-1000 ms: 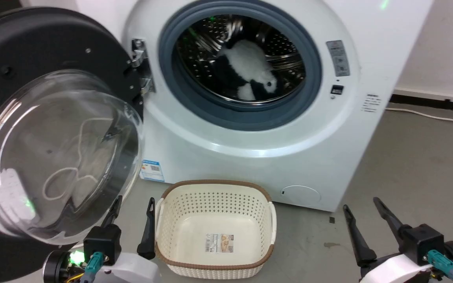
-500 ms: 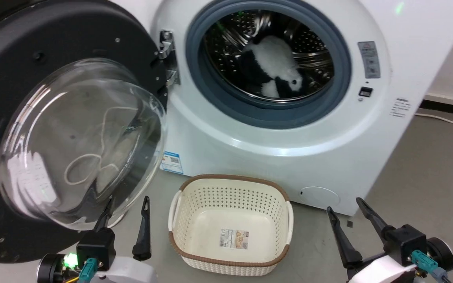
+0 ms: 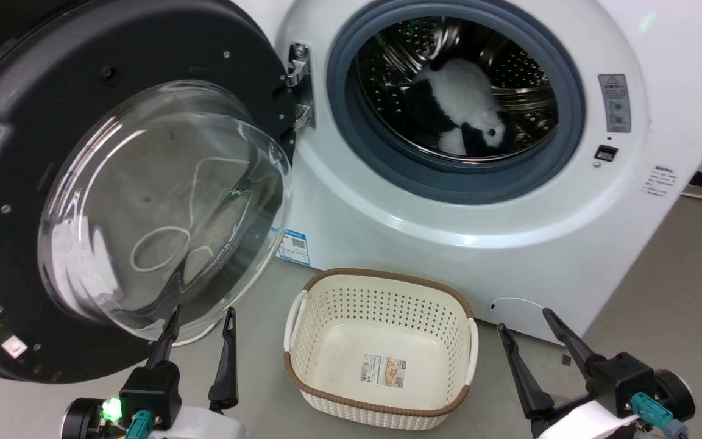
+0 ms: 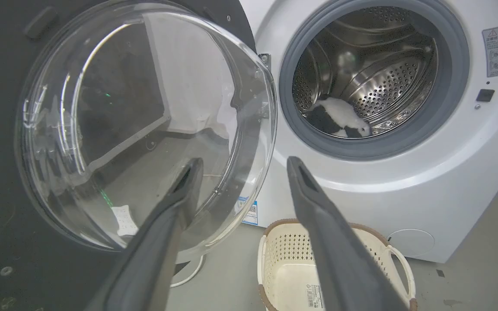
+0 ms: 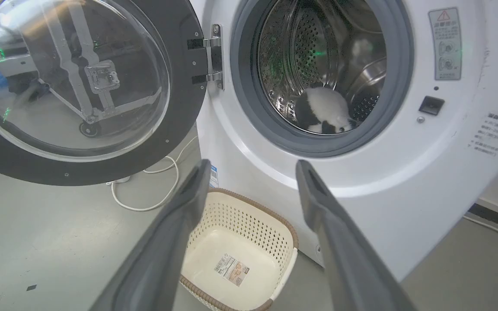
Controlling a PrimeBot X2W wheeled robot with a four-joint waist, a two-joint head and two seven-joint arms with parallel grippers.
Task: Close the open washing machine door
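Finding the washing machine door (image 3: 125, 195) swung wide open at 9 o'clock of the drum (image 3: 528, 67) on the washing machine (image 3: 448, 244). Holding the left gripper (image 3: 202, 312) at 6 o'clock under the door's glass, jaws apart. Holding the right gripper (image 3: 524, 321) at 5 o'clock of the machine, jaws apart. Spotting a cream basket (image 3: 381, 305) sitting between them, a panda plush (image 3: 464, 97) lying in the drum.

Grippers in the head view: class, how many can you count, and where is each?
2. The left gripper sits lower left, before the washing machine door; the right gripper lower right, beside the basket.
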